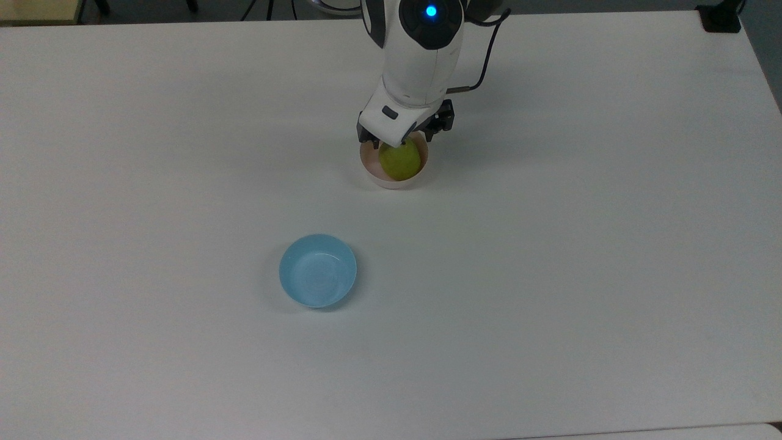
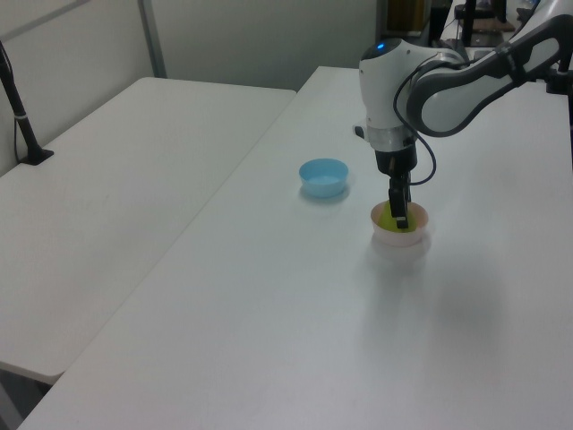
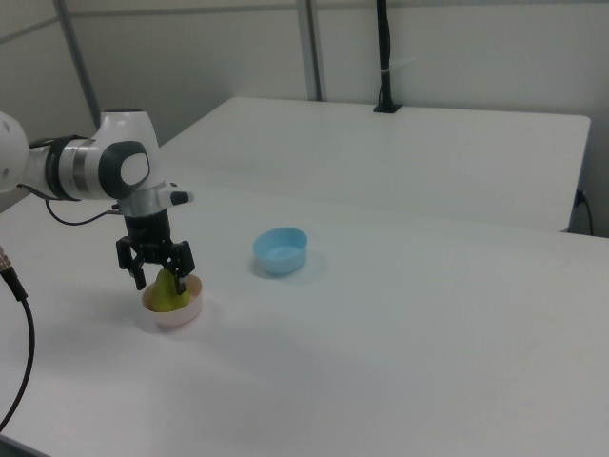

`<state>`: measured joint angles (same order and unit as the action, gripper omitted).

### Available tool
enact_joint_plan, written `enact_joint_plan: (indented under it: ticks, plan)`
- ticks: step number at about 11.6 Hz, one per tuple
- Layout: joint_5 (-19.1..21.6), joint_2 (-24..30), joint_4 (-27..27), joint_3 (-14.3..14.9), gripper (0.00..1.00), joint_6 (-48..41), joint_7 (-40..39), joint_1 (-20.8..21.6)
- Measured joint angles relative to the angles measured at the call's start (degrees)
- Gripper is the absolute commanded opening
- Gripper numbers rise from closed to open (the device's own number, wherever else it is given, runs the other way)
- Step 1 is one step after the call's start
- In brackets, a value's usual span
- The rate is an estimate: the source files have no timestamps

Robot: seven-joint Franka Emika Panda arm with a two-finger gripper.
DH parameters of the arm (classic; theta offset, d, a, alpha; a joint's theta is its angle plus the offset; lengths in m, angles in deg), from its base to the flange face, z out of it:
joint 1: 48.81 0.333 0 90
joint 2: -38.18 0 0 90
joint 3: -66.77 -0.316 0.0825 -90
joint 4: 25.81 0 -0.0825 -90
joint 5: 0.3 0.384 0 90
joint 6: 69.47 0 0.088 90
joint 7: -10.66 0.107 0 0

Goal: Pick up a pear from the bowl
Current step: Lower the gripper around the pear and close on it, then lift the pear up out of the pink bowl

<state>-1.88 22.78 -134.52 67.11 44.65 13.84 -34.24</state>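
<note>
In the top view, the blue bowl (image 1: 317, 270) sits nearest, at about 7 o'clock from the pink bowl (image 1: 382, 176), well apart. The pear (image 1: 400, 161) sits inside the pink bowl. The gripper (image 3: 162, 276) is right above it at 12 o'clock, fingers wide apart, one on each side of the pear's top. It holds nothing yet. I think it just needs to squeeze.

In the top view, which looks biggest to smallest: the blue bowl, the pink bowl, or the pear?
1. Blue bowl, though it may simply lie nearer the camera.
2. Pink bowl, slightly smaller-looking.
3. Pear, sitting inside the pink bowl, partly covered by the tool.
</note>
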Motion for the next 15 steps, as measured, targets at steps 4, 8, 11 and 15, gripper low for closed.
enact_joint_plan:
  ticks: [4,8,11,15]
  plan:
    - [-0.88,-1.77,0.00,0.14,0.85,1.30,0.00,-0.36]
    - [-0.88,-2.18,0.00,0.14,0.57,1.32,0.00,-0.42]
    - [-0.89,-2.16,0.15,0.15,0.42,1.32,0.00,-0.42]
    - [-0.89,-0.97,1.34,0.14,0.42,0.56,0.11,-0.38]
